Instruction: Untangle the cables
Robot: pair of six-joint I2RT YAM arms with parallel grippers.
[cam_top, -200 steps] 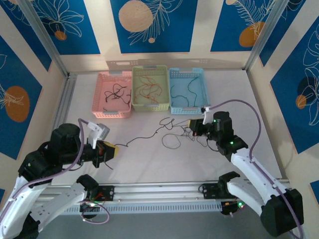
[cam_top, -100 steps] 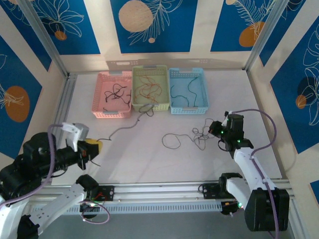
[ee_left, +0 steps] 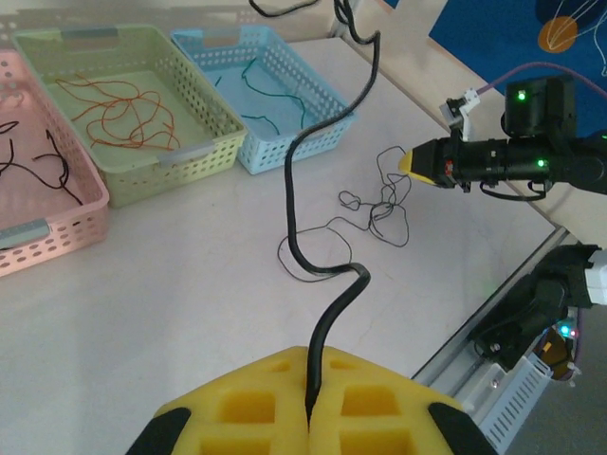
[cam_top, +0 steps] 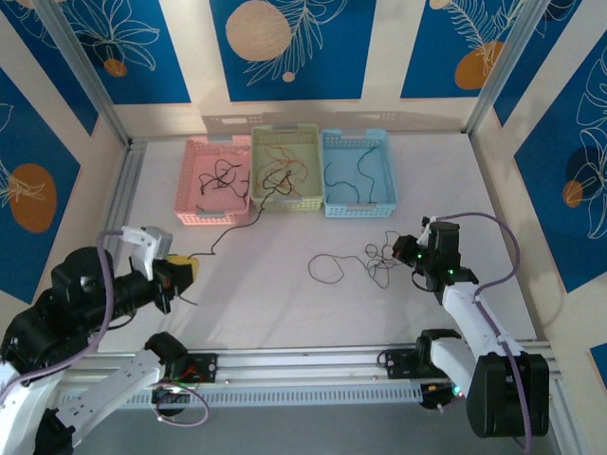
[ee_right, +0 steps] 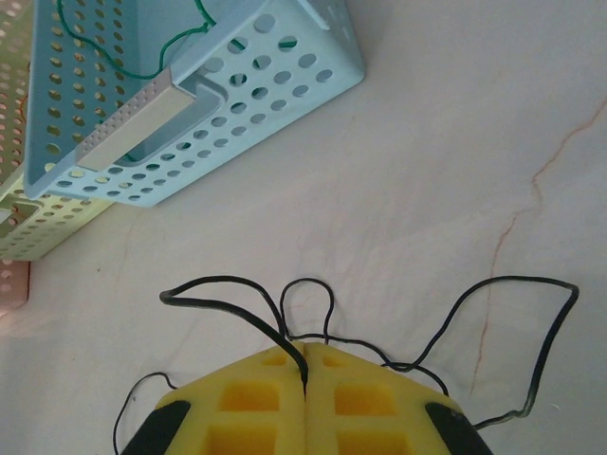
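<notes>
My left gripper [cam_top: 182, 271] [ee_left: 310, 353] is shut on one black cable [cam_top: 232, 230] [ee_left: 289, 180]. It runs from the yellow fingers up toward the front of the baskets, apart from the rest. A tangle of thin black cables [cam_top: 377, 258] [ee_left: 381, 203] lies on the table right of centre, with a loose loop [cam_top: 327, 268] trailing left. My right gripper [cam_top: 398, 249] [ee_right: 304, 347] [ee_left: 408, 163] is low at the tangle's right side, shut on a black strand [ee_right: 228, 311] of it. More thin loops [ee_right: 531, 322] spread around its fingers.
Three baskets stand at the back. The pink basket [cam_top: 193, 216] [ee_left: 38, 227] holds black wires, the green basket [cam_top: 285, 201] [ee_left: 204, 152] orange-red ones, the blue basket [cam_top: 358, 208] [ee_left: 303, 142] [ee_right: 218, 95] dark green ones. A metal rail [cam_top: 303, 365] borders the near edge.
The left gripper pulled back left and its cable came free of the tangle, its far end swinging toward the baskets. The right gripper drew the tangle to the right, then held still.
</notes>
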